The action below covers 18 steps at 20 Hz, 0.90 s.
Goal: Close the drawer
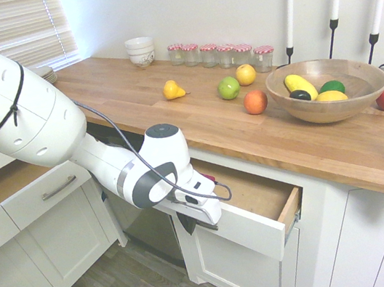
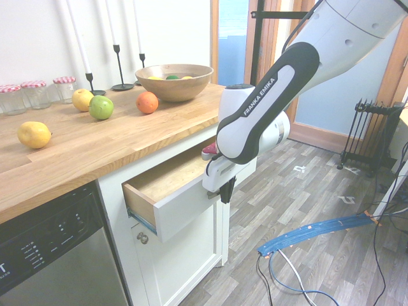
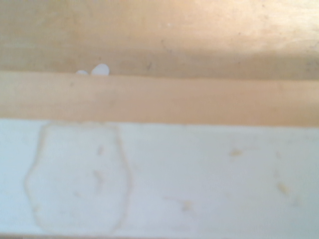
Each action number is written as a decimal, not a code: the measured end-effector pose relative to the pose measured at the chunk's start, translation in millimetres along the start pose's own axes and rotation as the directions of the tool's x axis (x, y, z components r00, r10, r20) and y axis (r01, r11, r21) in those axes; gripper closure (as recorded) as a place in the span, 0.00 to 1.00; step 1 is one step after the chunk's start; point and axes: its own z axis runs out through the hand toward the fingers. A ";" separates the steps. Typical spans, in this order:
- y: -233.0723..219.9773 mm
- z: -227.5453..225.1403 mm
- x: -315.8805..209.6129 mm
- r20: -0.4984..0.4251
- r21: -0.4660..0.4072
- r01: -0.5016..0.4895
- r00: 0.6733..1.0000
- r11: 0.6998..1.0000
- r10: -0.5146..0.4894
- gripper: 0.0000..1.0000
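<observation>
The drawer point(image 1: 255, 232), taken as the landmark, stands pulled out beneath the wooden countertop point(image 1: 250, 137), above the white cabinet door with the round knob point(image 2: 182, 255) and beside the dishwasher point(image 2: 64, 248). The gripper point(image 2: 225, 191) points down at the outer side of the drawer's white front panel, its fingers pressed together, so the panel and the open wooden box behind it lie on the inner side of the fingers; whether they touch the panel cannot be told. Above the drawer, the wooden bowl point(image 1: 327, 91) of fruit rests on the countertop.
</observation>
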 end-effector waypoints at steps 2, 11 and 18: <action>-4.9 -0.2 7.4 -0.003 0.001 -0.002 1.000 1.000 0.002 1.00; -27.4 15.5 36.3 -0.022 0.014 0.001 1.000 1.000 -0.001 1.00; -50.9 12.8 53.8 -0.038 0.032 0.014 0.999 0.999 -0.012 1.00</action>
